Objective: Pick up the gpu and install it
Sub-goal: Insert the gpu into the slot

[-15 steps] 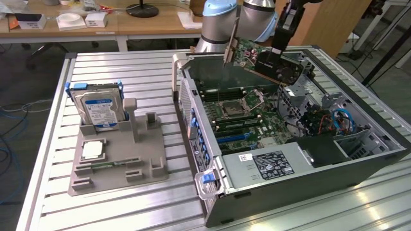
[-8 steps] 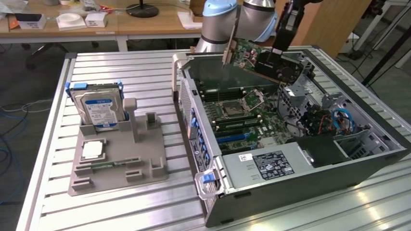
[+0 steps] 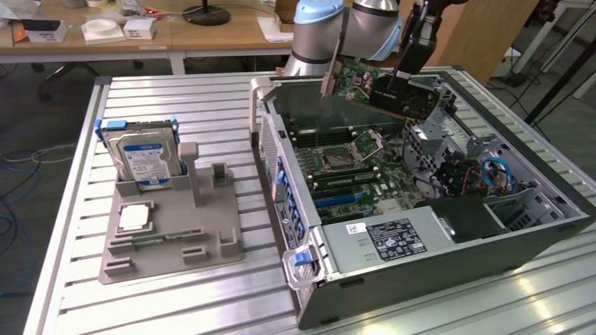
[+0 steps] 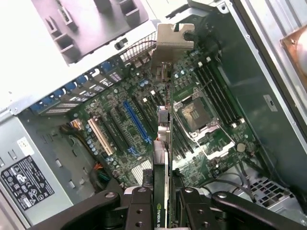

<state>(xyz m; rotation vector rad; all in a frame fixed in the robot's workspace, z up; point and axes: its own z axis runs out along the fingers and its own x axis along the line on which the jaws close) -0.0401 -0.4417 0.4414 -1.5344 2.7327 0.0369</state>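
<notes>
Slatted table [image 3: 186, 91] carries the open case [image 3: 447, 272], where the claw [image 4: 163, 196] clamps the gpu [image 4: 164, 139] above the motherboard [image 4: 120, 120].

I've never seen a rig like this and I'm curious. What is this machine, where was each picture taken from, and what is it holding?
It is a single robot arm with a gripper at its end. One picture comes from a camera standing off the arm, looking over a metal table. The other comes from a camera on the wrist, looking down past the gripper. On the table stand an open computer case and a grey holder carrying a hard drive. The gripper is shut on the gpu, a thin card seen edge-on, hanging above the motherboard inside the case, not yet seated.
</notes>
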